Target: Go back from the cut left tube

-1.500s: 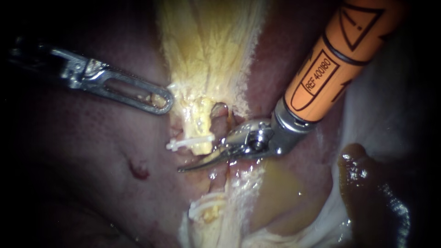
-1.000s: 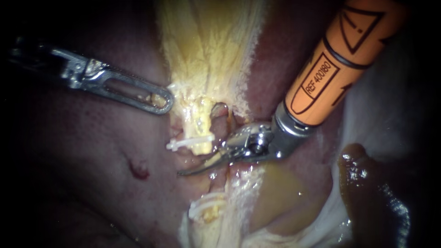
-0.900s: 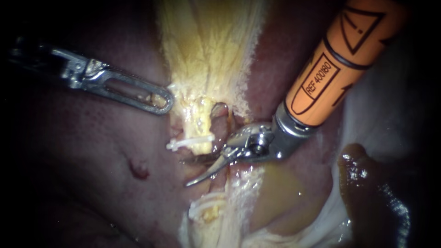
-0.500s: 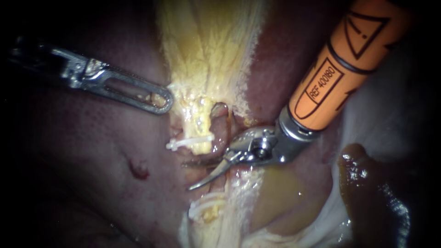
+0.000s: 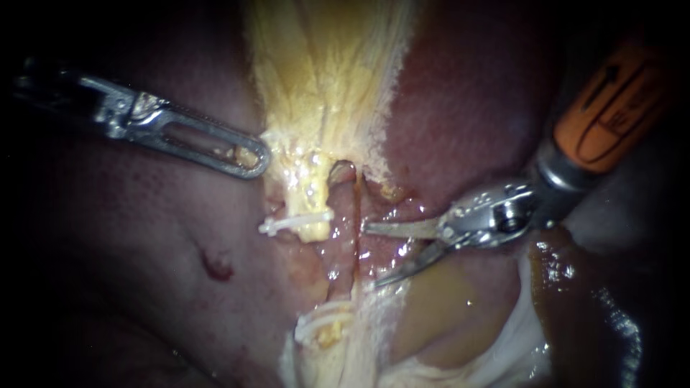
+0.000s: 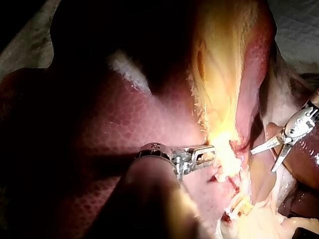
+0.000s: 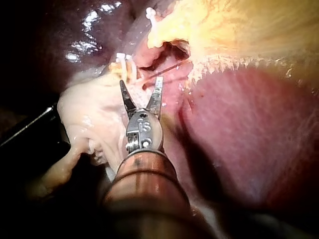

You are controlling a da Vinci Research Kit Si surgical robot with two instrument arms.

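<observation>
Left instrument: dark shaft, bright silver hinge block and a long, slotted, round-ended steel tip; right instrument: orange sleeve with black line markings, grey metal collar, silver hinge housing with a round pin, and two slim, pointed blades.

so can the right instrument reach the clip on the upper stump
Probably not directly: the right instrument has its jaws open, and a thin reddish tube stands between them and the clip, so it would likely have to go around.
</observation>
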